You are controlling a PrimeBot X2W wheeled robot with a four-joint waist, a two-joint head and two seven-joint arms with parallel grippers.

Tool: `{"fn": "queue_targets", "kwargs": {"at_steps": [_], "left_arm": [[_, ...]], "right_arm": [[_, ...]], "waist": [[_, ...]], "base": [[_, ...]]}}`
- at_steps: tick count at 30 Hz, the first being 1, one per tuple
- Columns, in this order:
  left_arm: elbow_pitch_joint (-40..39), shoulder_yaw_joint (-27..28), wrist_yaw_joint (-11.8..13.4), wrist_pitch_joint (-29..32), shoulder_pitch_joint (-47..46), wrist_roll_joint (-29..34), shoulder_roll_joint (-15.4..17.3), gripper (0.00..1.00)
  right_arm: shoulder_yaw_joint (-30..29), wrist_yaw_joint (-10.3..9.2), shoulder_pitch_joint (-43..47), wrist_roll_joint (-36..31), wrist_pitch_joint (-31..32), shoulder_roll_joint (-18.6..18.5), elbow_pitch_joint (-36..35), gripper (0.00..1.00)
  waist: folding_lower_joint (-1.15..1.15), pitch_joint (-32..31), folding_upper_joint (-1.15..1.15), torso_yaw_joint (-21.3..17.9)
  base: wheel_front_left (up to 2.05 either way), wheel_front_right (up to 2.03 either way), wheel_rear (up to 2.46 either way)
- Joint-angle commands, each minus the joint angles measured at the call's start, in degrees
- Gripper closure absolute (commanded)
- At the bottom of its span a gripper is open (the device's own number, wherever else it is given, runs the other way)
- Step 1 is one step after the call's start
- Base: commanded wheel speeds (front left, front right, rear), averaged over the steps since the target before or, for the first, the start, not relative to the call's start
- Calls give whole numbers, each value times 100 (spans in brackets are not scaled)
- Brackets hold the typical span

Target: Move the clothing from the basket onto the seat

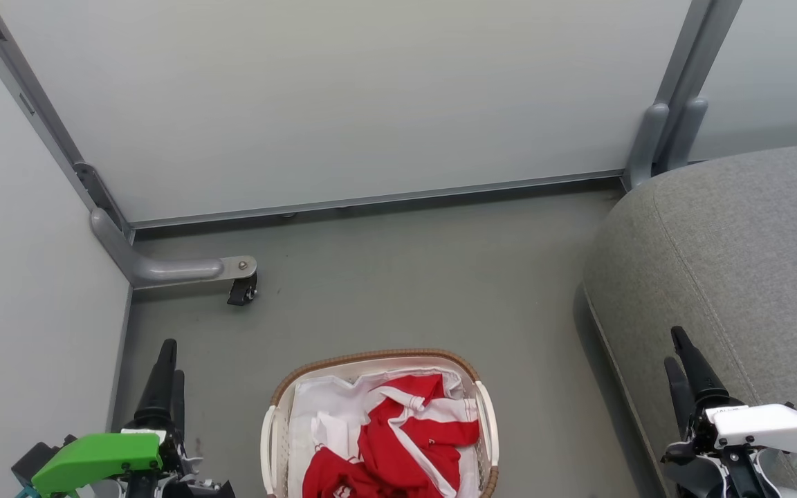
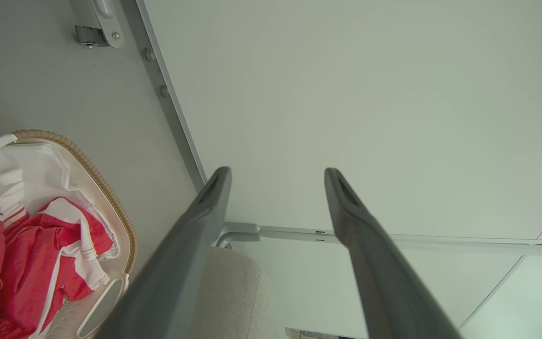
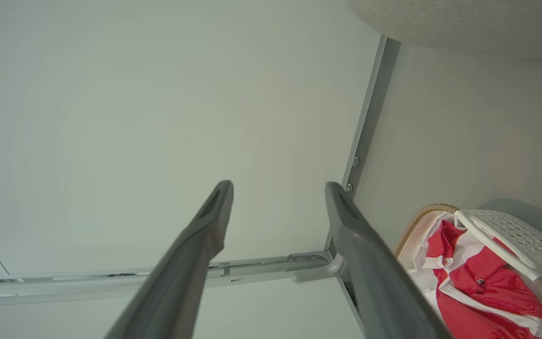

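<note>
In the head view we take the basket as our mark. It stands on the floor, cut off by the picture's lower edge. The clothing lies heaped inside it over the white liner, mostly in its right half. The left gripper hangs just left of the basket. The right gripper is farther off to the basket's right, over the edge of the seat. We judge the left arm nearer for the pick, with the clothing to its right and below.

In the left wrist view, the left gripper's fingers stand wide apart around nothing. They aim past the basket at a pale wall panel.

In the right wrist view, the right gripper is likewise spread wide and bare, and the clothing sits in the basket off to one side of its fingers.
</note>
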Motion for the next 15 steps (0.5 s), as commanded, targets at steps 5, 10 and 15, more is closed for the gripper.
{"fn": "queue_targets", "kwargs": {"at_steps": [5, 10, 15], "left_arm": [[-225, -117, -21, -165, -28, 378, 26, 0], [-339, -207, -23, -287, -31, 791, 30, 0], [-438, -304, -25, -399, -53, 1274, 34, 0]], "right_arm": [[-64, 2, -12, -525, -171, -59, -164, 0], [-102, 2, 9, -1124, -293, -65, -326, 0], [-67, 2, 46, -1875, -405, -71, -540, 0]], "waist": [[0, -7, 0, 1], [0, -14, 0, 2], [0, -23, 0, 5]], "base": [[0, 0, 0], [0, 0, 0], [0, 0, 0]]}}
